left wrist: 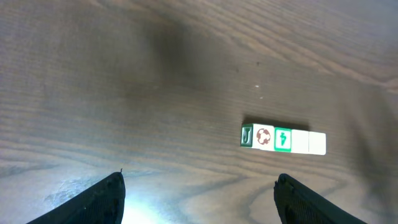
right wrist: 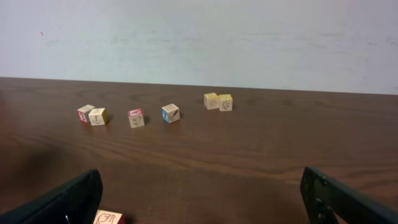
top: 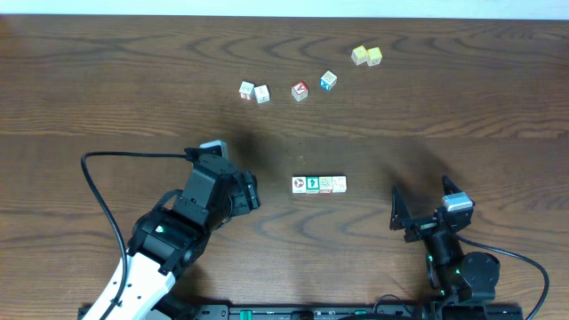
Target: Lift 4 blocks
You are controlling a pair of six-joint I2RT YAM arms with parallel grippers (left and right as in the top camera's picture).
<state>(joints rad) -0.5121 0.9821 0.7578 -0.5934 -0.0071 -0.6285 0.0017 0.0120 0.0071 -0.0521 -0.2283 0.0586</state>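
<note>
Looks like a robotics lab or test station, not a home. Dark wood-grain table (top: 107,80) filling the overhead frame, with two black robot arms at its bottom edge: left arm (top: 169,240) lower left, right arm (top: 449,258) lower right. Black cable (top: 133,154) looping at left. Plain pale wall (right wrist: 199,37) across the top of the right wrist view. Small printed props: row of blocks (top: 318,184) at centre, loose cubes (top: 300,90) upper middle.

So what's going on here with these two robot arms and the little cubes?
Nothing is being held yet. Four small blocks lie in a tight row in the middle of the table. The left arm hovers beside the row, its jaws open and pointing toward it. The right arm sits off to the other side, jaws wide open too. Six more cubes are scattered farther back, with neither arm near them.
</note>
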